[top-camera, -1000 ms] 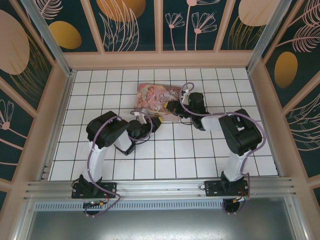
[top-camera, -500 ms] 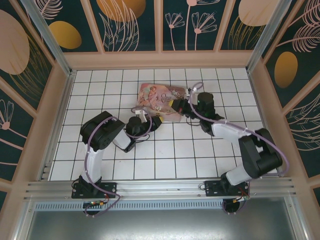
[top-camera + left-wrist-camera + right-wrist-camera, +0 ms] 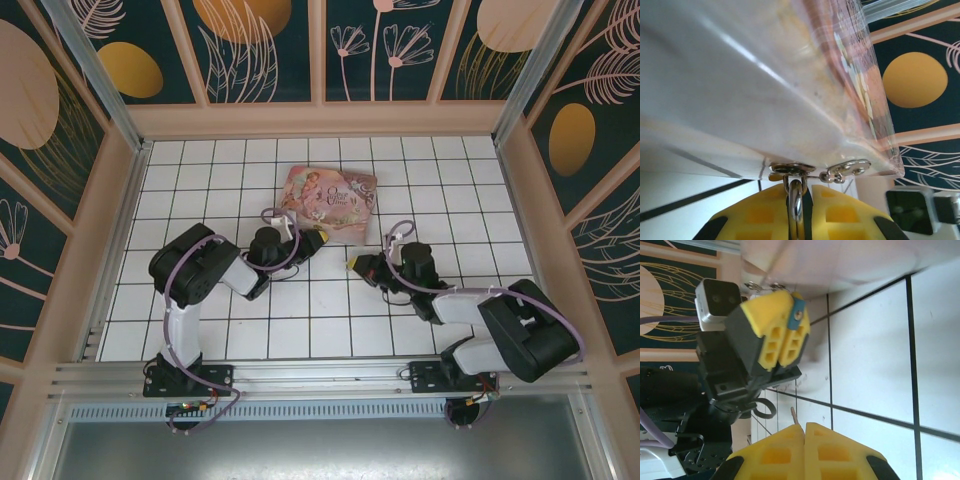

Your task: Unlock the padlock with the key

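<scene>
The padlock hangs from a hasp (image 3: 792, 169) at the near corner of the pink tin box (image 3: 332, 200). Its silvery shackle (image 3: 796, 200) runs down between the yellow fingers of my left gripper (image 3: 805, 195), which is shut on it. The right wrist view shows the padlock's blue body (image 3: 798, 315) at the tip of my left gripper (image 3: 785, 322). My right gripper (image 3: 357, 265) sits about one tile below and right of the tin, apart from it. It is shut (image 3: 804, 426) on the key (image 3: 794, 416); only a thin tip sticks out.
The tin's pale side wall (image 3: 755, 85) looms right over my left fingers. A second small metal clasp (image 3: 847, 169) sits beside the hasp. White tiled floor (image 3: 330, 310) lies between the arms. Patterned walls enclose the floor on three sides.
My right gripper has pulled back from the tin's right corner, down toward the near side by nearly two tiles. The left gripper stays at the tin's near corner; the tin has shifted slightly.
</scene>
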`<state>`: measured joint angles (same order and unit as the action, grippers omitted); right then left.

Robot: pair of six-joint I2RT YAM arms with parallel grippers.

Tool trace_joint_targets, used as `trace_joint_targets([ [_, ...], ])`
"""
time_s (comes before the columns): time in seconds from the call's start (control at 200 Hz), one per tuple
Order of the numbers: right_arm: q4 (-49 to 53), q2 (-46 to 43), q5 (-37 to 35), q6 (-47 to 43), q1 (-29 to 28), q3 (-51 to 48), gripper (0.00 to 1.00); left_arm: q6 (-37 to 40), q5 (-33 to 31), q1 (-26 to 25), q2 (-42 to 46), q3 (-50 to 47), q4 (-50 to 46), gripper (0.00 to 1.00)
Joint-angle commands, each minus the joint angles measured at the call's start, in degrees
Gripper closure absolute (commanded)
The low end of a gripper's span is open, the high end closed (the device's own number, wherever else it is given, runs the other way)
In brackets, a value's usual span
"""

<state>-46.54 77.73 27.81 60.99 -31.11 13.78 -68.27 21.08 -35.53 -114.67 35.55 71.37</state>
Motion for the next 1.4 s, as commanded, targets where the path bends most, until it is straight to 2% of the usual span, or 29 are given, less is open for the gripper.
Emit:
trace_joint_targets([
  [0.0,-8.71,0.19,-4.74,4.57,-2.65,-1.75,1.0,-9.73,3.8,-0.18,1.71,-2.07,4.1,1.0],
  [0.07,-10.09,0.91,-6.43,5.72,-3.47,-2.1,1.0,-10.89,3.55,-0.16,2.63,-2.94,4.74,1.0],
  [0.285,-15.51,4.79,-9.91,9.32,-4.98,-1.34,1.0,-8.74,1.79,-0.16,7.54,-3.18,-3.78,1.0],
  [0.5,-19.14,10.16,-12.32,12.59,-7.46,1.06,1.0,-8.81,1.85,-0.17,10.19,-2.34,-7.95,1.0],
  [0.841,-31.8,20.58,-14.25,18.57,-9.05,1.17,1.0,-11.74,3.08,-0.25,8.78,-2.5,-4.63,1.0],
  [1.396,-33.51,24.92,-15.99,20.78,-9.31,4.21,1.0,-13.2,2.03,-0.44,8.37,-2.52,-3.08,1.0],
])
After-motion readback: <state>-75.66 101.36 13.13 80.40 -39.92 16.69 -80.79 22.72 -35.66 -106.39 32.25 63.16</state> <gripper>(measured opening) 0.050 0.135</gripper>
